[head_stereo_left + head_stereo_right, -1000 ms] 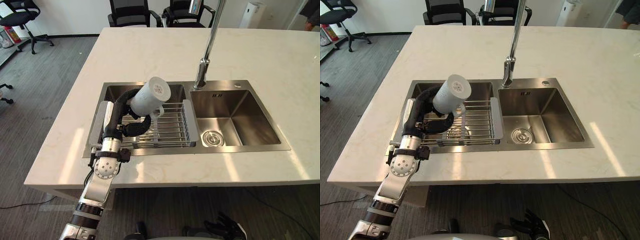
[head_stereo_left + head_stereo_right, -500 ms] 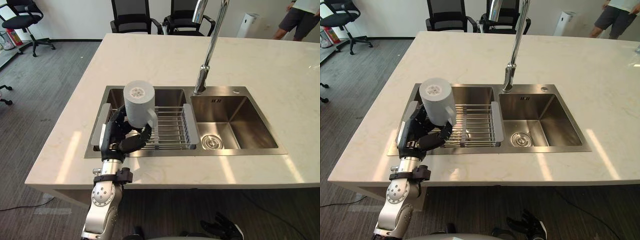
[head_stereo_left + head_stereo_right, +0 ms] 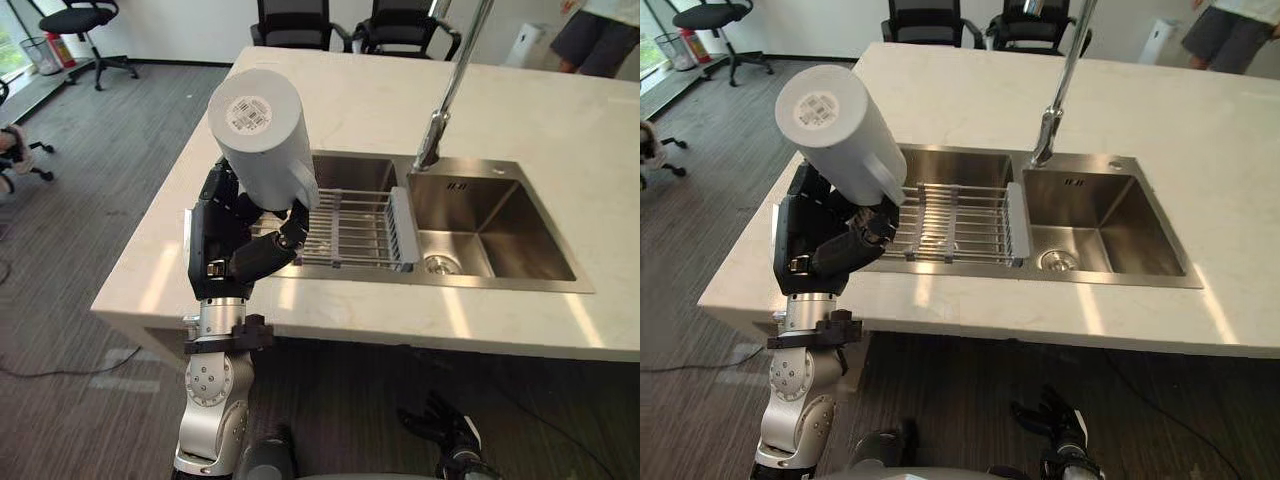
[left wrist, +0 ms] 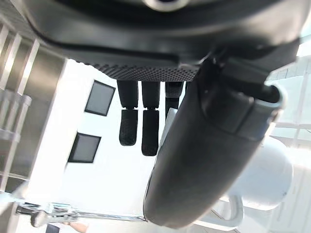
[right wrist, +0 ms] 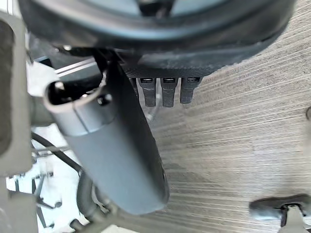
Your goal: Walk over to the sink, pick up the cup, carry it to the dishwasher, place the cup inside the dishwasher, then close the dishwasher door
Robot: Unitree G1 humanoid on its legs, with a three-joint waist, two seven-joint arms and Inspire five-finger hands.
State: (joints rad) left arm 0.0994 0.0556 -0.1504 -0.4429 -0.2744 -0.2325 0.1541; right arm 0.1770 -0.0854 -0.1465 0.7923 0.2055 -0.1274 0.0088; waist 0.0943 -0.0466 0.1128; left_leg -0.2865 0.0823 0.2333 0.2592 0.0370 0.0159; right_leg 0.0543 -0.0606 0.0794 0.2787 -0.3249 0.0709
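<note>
Beside the counter [image 3: 340, 100], left robot hand [image 3: 235, 245] clasps the upturned cup [image 3: 262, 135].

Reads to me as an office or lab room fitted with a kitchen mock-up. Pale stone bench [image 3: 350, 100] stands free as an island. Set into it: twin-basin steel sink [image 3: 520, 225], tall faucet [image 3: 431, 145], wire drying rack [image 3: 350, 225] over the left basin. Black office chairs [image 3: 293, 18] at 12 o'clock, swivel chair [image 3: 85, 18] at 10 o'clock. Grey plank floor [image 3: 100, 180] all round. A person [image 3: 600, 35] stands at 1 o'clock.
</note>
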